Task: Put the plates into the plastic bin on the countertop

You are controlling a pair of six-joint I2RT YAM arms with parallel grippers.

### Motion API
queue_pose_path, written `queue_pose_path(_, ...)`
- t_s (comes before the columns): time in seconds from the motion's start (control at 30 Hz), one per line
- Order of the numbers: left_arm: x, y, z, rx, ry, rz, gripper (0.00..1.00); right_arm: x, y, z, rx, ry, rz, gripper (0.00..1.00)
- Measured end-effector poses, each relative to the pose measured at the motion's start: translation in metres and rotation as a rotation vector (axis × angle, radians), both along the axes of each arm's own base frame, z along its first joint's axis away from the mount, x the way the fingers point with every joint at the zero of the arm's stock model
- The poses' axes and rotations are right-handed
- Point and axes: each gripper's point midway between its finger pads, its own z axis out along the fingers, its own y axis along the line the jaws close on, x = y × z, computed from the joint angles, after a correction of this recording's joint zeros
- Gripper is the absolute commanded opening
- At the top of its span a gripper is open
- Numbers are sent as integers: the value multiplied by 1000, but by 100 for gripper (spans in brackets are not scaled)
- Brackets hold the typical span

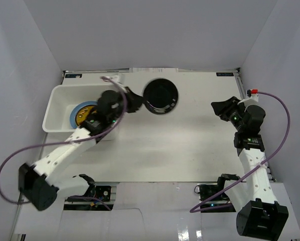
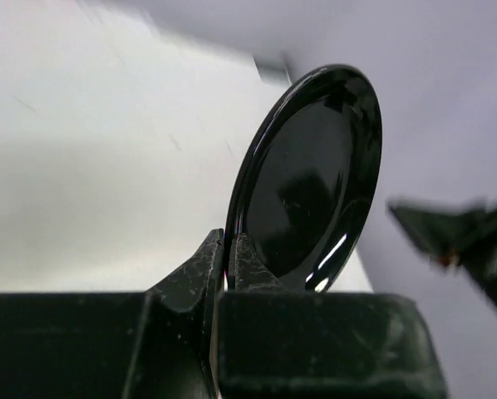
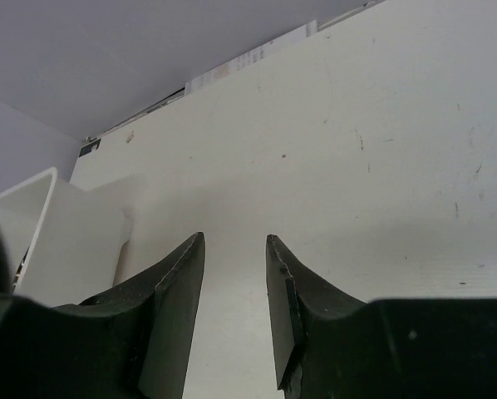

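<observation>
I see the left gripper (image 2: 228,264) pinching the near rim of the black plate (image 2: 307,179), just beside the plastic bin (image 1: 53,108). The right gripper (image 3: 235,249) has its fingers parted.

The left gripper (image 2: 229,258) pinches the edge of a shiny black plate (image 2: 311,174), which is held roughly flat over the white countertop (image 2: 91,166), with a blurry dark shape (image 2: 460,237) off to the right.

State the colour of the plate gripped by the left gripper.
The plate is glossy black, clearest in the left wrist view.
</observation>
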Motion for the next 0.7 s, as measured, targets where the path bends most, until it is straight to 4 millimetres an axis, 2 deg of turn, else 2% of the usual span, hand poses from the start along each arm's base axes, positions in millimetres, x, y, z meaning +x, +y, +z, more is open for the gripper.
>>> queue_pose_path(0.03,8,25,15,-11,-30,75,0,1,3,-2,4,5,12,43)
queue_pose_path(0.07,15,77,52,-52,-110,208,0,1,8,-6,7,14,28,43)
queue_pose_path(0.1,16,111,70,-65,-150,302,0,2,14,-9,8,24,46,43)
queue_pose_path(0.17,14,173,91,-65,-207,478,0,2,35,-19,7,54,107,43)
queue_pose_path(0.23,15,221,90,-41,-222,625,0,-1,63,-29,0,83,185,43)
queue_pose_path(0.3,22,253,66,-1,-172,707,0,-7,92,-40,-13,112,260,43)
queue_pose_path(0.37,36,283,17,47,-53,774,0,-14,118,-52,-32,148,333,43)
queue_pose_path(0.43,42,306,-37,84,97,820,0,-15,130,-59,-49,167,360,43)
queue_pose_path(0.5,36,320,-91,122,257,850,0,-15,138,-63,-67,173,373,43)
queue_pose_path(0.53,30,323,-106,135,302,855,0,-15,140,-63,-72,174,376,43)
queue_pose_path(0.6,21,325,-118,150,347,867,0,-15,143,-66,-80,177,376,43)
queue_pose_path(0.67,21,328,-111,154,322,882,1,-15,146,-69,-88,185,376,44)
queue_pose_path(0.7,20,330,-108,157,312,890,6,-15,147,-71,-91,190,376,44)
